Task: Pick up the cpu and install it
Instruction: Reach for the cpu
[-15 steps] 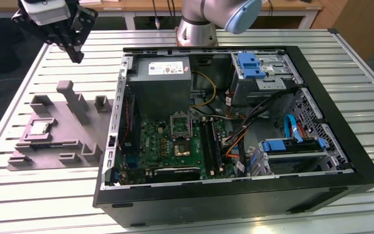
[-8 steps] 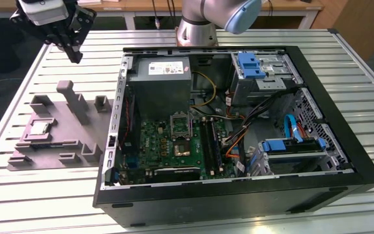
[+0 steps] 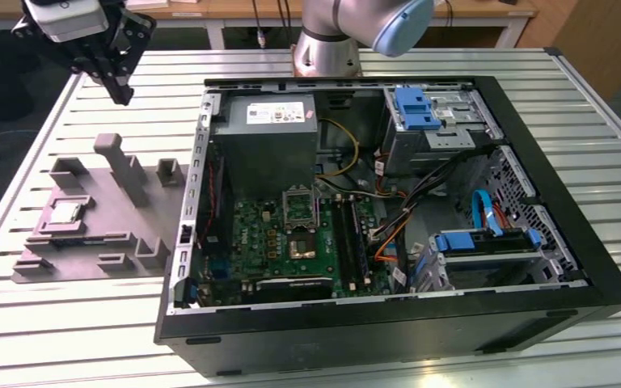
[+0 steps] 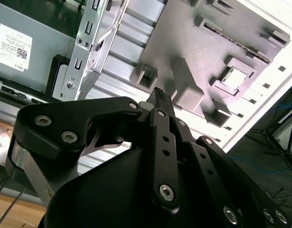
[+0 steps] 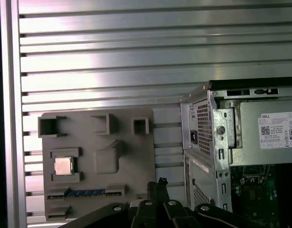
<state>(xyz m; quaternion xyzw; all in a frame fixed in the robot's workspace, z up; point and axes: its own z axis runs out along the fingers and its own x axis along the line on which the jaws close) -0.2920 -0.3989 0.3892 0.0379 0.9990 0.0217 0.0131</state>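
your gripper point(image 3: 124, 99) hangs high over the far corner of the metal table point(image 3: 30, 323), at the exterior view's left. its two black fingers are pressed together at the tips and nothing is between them. in both wrist views you can see the same closed tips point(image 4: 158, 93) point(image 5: 161, 182) pointing down at the table. the cpu point(image 3: 68, 212) is not in the gripper. it lies flat in a square pocket of the grey holder point(image 3: 106, 242), with its shiny top facing up. you can see the cpu in both wrist views too point(image 4: 236, 78) point(image 5: 63, 166), and it is well apart from the finger tips. the grey holder lies on the table just beside the open computer case point(image 3: 397, 339), on the exterior view's left of it. the holder has some tall blocks standing up on it, and the cpu pocket is on the side away from the case. in the first wrist view a long thin stick point(image 5: 84, 194) lies in a slot of the holder near the cpu. inside the case there is a green board point(image 3: 256, 242) lying flat, with a metal-framed socket point(image 3: 301, 208) on it. a big grey box point(image 3: 268, 137) with a white label sits at the far side of the board. the arm's base stands on the table behind the case.
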